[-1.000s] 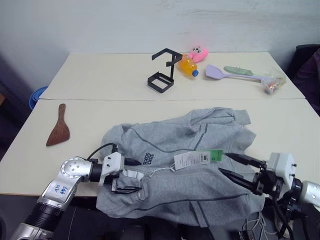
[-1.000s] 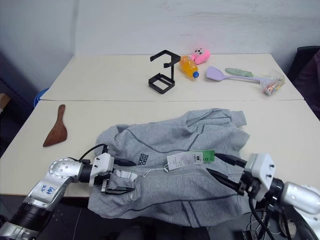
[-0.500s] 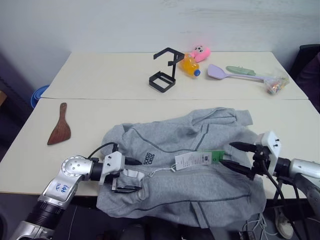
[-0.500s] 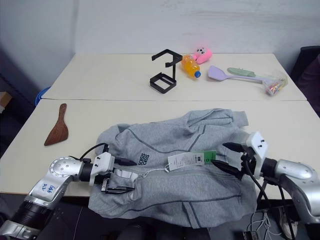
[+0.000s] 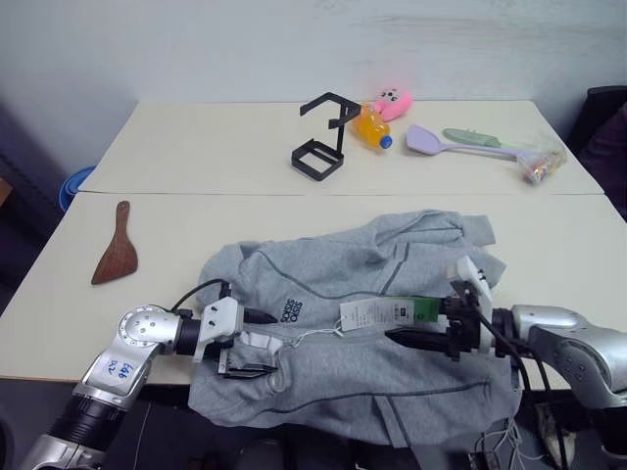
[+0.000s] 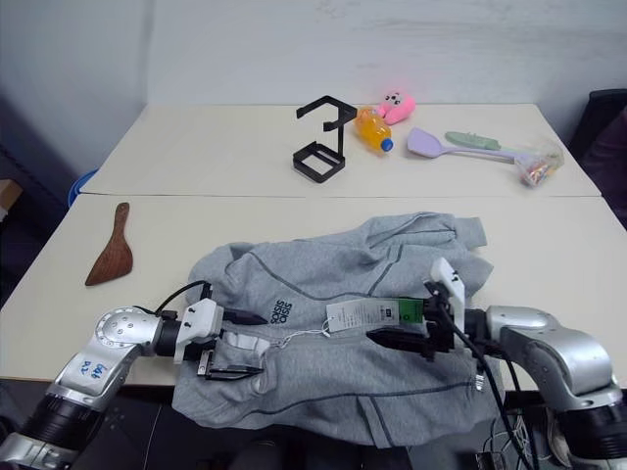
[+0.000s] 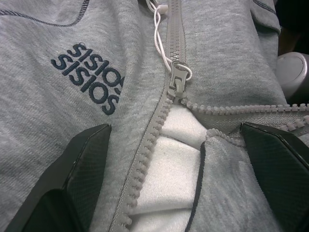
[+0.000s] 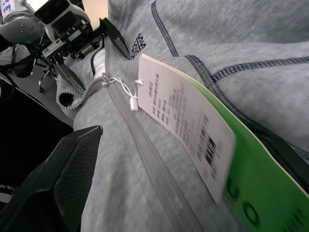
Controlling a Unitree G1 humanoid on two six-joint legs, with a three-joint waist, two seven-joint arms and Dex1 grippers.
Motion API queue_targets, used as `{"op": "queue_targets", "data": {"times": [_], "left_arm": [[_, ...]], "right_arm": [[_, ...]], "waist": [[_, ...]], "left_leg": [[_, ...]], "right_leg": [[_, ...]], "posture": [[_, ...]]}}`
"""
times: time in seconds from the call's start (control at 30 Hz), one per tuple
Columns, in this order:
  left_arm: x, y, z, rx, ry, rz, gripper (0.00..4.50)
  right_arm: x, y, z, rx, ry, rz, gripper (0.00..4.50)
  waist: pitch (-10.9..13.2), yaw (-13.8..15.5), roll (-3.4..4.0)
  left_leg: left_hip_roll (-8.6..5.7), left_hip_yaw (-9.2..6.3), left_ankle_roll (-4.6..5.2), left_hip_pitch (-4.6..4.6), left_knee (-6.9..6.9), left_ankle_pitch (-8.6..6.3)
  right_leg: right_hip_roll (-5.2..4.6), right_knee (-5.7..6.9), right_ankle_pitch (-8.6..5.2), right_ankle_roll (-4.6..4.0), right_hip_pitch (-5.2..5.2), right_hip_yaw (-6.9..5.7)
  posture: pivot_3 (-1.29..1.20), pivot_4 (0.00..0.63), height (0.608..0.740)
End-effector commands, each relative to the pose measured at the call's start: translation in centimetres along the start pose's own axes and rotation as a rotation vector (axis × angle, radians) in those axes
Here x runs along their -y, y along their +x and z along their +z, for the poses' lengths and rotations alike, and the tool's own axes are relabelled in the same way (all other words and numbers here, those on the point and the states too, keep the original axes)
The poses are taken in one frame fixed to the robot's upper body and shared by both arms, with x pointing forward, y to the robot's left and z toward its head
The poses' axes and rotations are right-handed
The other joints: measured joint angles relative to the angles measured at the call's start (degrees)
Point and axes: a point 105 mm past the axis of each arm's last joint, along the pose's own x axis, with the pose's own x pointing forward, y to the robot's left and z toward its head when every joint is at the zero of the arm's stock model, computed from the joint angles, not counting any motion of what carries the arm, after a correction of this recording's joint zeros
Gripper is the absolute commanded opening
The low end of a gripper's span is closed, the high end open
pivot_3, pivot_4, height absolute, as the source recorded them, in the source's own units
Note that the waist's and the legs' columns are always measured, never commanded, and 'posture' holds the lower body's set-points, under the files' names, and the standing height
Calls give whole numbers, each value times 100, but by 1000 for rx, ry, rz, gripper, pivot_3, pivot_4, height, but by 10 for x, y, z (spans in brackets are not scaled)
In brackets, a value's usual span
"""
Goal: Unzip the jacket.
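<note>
- A light grey fleece jacket (image 5: 372, 323) lies crumpled on the near table, hanging over its front edge.
- Dark chest logo (image 7: 89, 75); zipper pull (image 7: 177, 77) near the collar, white lining showing; white-and-green paper tag (image 5: 387, 311) tied on.

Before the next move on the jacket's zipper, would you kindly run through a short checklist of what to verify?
1. Left gripper jaws open, straddling the jacket's collar opening: ok.
2. Zipper pull in plain sight, unobstructed: ok.
3. Zipper pull gripped: not ok, no jaw touches it.
4. Right gripper jaws open, at the paper tag: ok.
5. Tag string clear of the pull: not ok, looped through it.
6. Zipper mostly closed below the pull: ok.
</note>
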Motion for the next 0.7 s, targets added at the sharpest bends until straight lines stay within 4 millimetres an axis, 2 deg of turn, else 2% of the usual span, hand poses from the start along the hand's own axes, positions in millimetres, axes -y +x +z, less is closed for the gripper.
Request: {"op": "queue_targets", "data": {"times": [0.03, 0.17, 0.27, 0.5, 0.6, 0.7], "left_arm": [[6, -3, -30, -98, -110, 17, 4500], [5, -1, -30, -95, -109, 16, 4500], [5, 1, -29, -92, -106, 14, 4500], [5, 1, -30, -91, -102, 19, 4500], [5, 2, -30, -90, -104, 24, 4500], [5, 2, -31, -89, -109, 28, 4500]], "right_arm": [[-10, 13, 6, 3, -14, 28, 4468], [-8, 20, 2, -19, -6, 8, 3634], [-11, 20, 1, -19, -21, 17, 2513], [-16, 9, 23, 147, -101, -50, 91], [-15, -2, 28, 191, -179, -124, 36], [-20, -22, 40, 276, -314, -201, 36]], "waist": [[0, -3, 2], [0, 1, 1], [1, 2, 2], [1, 17, 2], [1, 27, 2], [2, 27, 3]], "left_leg": [[0, 0, -1, 0, -1, 0], [0, 0, -3, -2, -6, 1], [-1, 0, -3, -2, -7, 1], [-2, 0, -2, -2, -10, 1], [-3, -1, -2, -3, -12, 0], [-4, 0, -2, -2, -19, 0]], "right_leg": [[0, 0, 0, -1, -1, 0], [0, -1, -1, -2, -3, -2], [0, -2, -1, -2, -4, -2], [-1, -5, -1, -2, -2, -3], [-2, -7, -1, -2, -2, -4], [-2, -11, -1, -2, -2, -4]], "posture": [[0, 150, 740], [0, 150, 740], [0, 150, 740], [0, 150, 740], [0, 150, 740], [0, 150, 740]]}}
